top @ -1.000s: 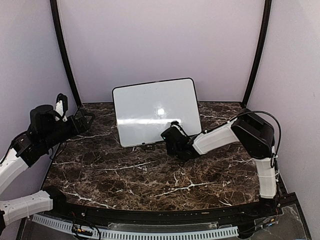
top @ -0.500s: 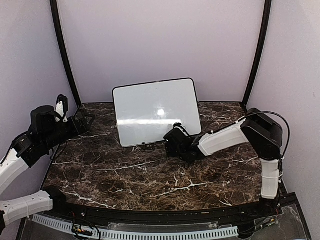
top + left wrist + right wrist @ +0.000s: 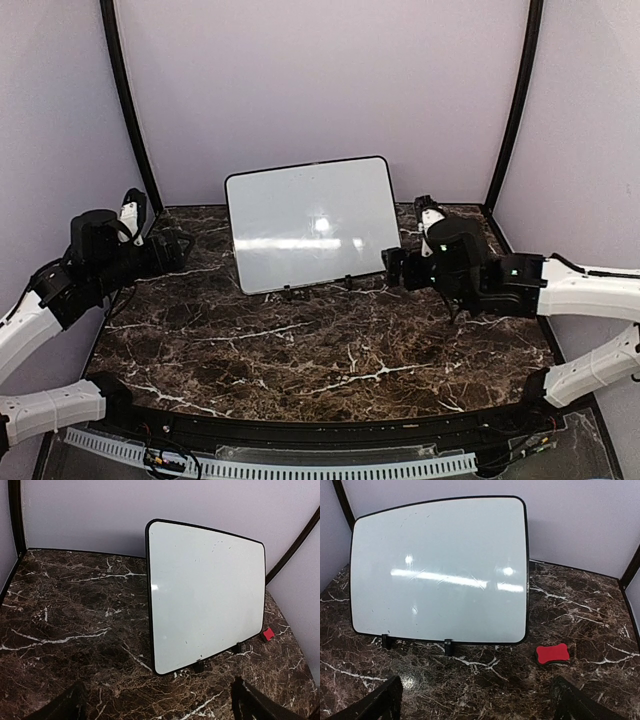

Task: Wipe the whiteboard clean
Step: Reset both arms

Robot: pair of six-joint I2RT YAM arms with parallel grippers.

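Surveying from the overhead view: one large white rectangular whiteboard with a thin black frame and rounded corners. It stands on small black feet at the back centre of the dark brown white-veined marble table, tilted back, with its face glossy and no writing legible. The left gripper hangs off the board's left edge and well apart from it. The right gripper sits just beside the lower right corner, not touching. No eraser can be made out from here.

Left wrist view: the left fingers show at the bottom corners, spread wide with nothing between them. The board face carries only a few faint specks. One small red eraser block lies on the marble by the far lower corner.

Right wrist view: the right fingers are likewise splayed and empty. The eraser lies flat on the table just right of the board, clear of the frame. Faint scuffs show near the top left of the face, though under the glare I cannot tell whether they are ink.

Assessment: the wiping looks essentially done and this is the inspection stage. If a touch-up is wanted, the right gripper should probably take the eraser across its narrow waist and present the pad flat. Strokes should be light, since the board rests only on its feet and a hard push could tip it backward. The left gripper could steady the left frame edge.
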